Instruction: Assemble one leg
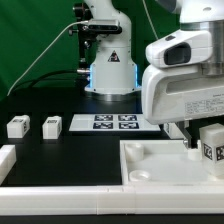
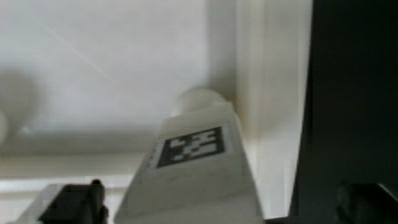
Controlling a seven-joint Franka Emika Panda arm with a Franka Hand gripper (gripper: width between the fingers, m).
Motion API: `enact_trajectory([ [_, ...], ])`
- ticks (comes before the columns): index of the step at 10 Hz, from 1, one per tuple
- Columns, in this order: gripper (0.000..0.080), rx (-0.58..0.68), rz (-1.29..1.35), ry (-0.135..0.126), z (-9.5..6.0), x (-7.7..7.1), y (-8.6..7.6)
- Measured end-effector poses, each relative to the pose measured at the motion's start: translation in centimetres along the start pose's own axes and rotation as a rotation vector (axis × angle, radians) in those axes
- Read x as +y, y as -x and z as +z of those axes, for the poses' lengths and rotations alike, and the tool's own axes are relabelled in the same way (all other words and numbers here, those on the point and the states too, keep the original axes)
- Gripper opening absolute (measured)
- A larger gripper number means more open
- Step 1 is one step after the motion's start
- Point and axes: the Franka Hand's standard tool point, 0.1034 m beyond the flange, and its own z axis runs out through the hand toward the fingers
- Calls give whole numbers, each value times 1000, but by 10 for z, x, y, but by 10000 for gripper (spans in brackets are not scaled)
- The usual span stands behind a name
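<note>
A leg [image 1: 211, 150], a small white block with a black-and-white tag, stands upright on the large white panel [image 1: 150, 170] near its corner at the exterior view's right. My gripper [image 1: 204, 136] is down around it. In the wrist view the leg [image 2: 199, 150] lies between my two dark fingertips [image 2: 75, 202], its far end on the panel [image 2: 107, 70] next to the raised rim [image 2: 276, 110]. My gripper [image 2: 219, 205] is open: a gap shows on each side of the leg. Two more legs [image 1: 17, 126] [image 1: 51, 125] lie on the black table at the left.
The marker board [image 1: 113, 122] lies flat behind the panel. The arm's base [image 1: 108, 70] stands at the back. Another white part [image 1: 8, 162] lies at the left edge. A green curtain closes the background.
</note>
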Motion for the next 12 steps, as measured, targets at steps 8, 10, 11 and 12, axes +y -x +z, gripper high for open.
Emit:
enact_trajectory([
  [8,299,-1,-82,0,1,0,0],
  [10,290,-1,-59,-1,1,0,0],
  [11,290,-1,-60,-1,1,0,0],
  [12,290,-1,-51,-1,1,0,0],
])
